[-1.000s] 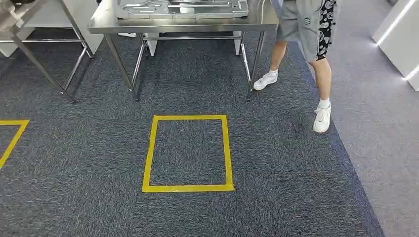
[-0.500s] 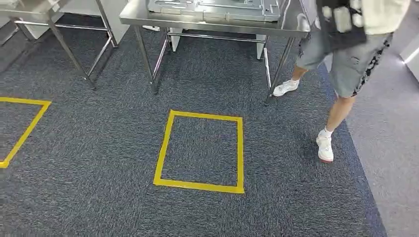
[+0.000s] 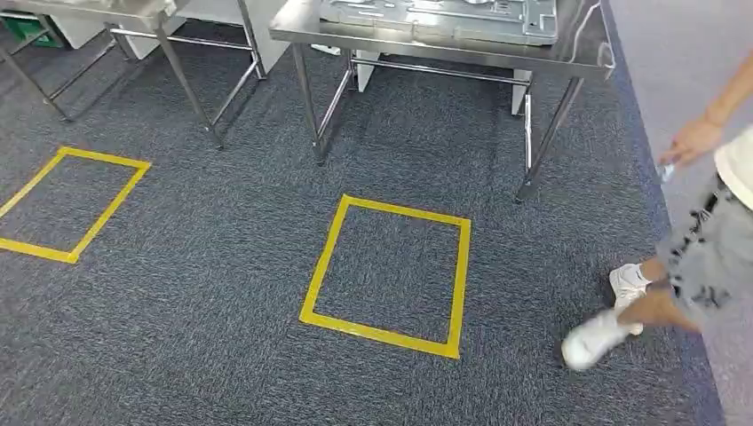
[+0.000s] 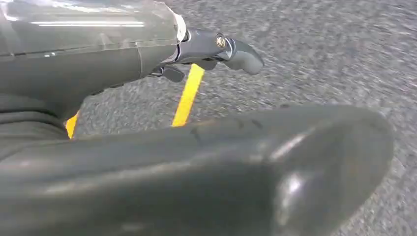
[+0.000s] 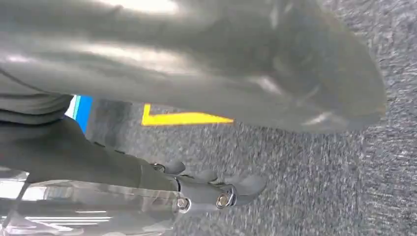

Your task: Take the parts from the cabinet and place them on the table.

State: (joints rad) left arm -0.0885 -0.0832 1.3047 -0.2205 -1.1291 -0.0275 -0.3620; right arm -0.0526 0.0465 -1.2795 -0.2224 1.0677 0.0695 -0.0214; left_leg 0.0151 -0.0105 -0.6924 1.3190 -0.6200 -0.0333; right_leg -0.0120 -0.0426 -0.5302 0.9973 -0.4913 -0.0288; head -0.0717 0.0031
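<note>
A flat grey sheet-metal part [image 3: 439, 16] lies on a steel table [image 3: 586, 55] at the far side of the carpet. My left hand [image 4: 172, 147] hangs over the carpet with its thick thumb in front and its dark fingers [image 4: 221, 46] stretched out, holding nothing. My right hand [image 5: 196, 73] hangs the same way, its fingers [image 5: 216, 191] extended above the carpet with nothing in them. The cabinet is out of sight.
A yellow tape square [image 3: 321, 271] marks the carpet in front of the table, and a second one [image 3: 107, 209] lies to the left. Another steel table [image 3: 164, 13] stands at the far left. A person [image 3: 701, 257] in grey shorts and white shoes walks at the right edge.
The whole picture has shifted as my camera moved, so the table and squares sit elsewhere in frame. The person has walked from beside the table's right end toward me at the right.
</note>
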